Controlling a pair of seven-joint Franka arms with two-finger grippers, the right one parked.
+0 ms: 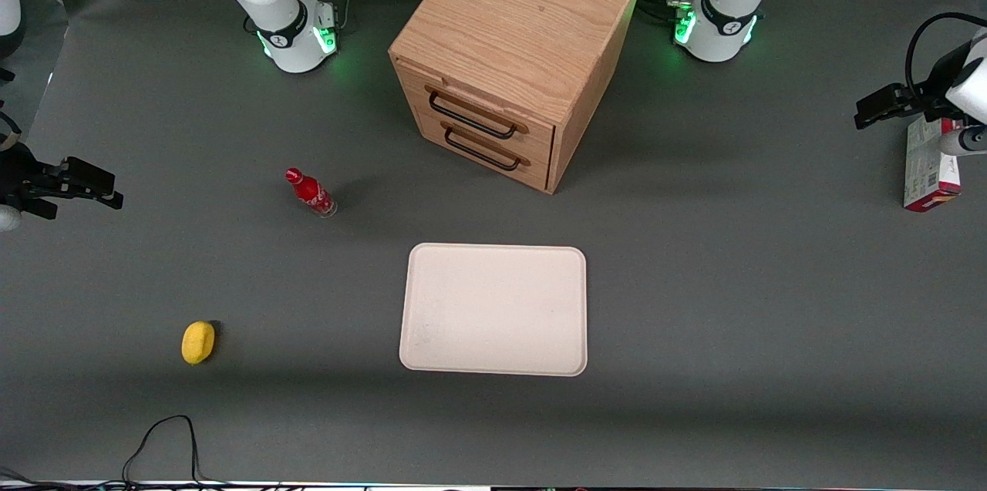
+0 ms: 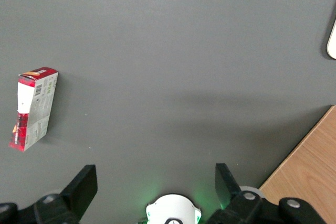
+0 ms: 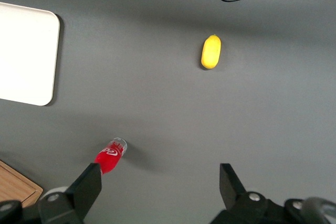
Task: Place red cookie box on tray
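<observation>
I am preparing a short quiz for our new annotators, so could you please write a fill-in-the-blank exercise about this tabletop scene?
1. The large cream-beige rectangular tray holds ____ objects.
2. The thin red-edged cookie box lies toward the ____ arm's end of the table.
3. The left arm's black two-finger gripper, hovering above the grey table, has its fingers ____.
4. The wooden cabinet has ____ drawers with dark handles.

Missing words: no; working; open; two

- Even overhead light, all views sharp; soft shadows beside the wooden cabinet [image 1: 513,59].
- The gripper [image 2: 153,182], over dark matting, shows no glare.
</observation>
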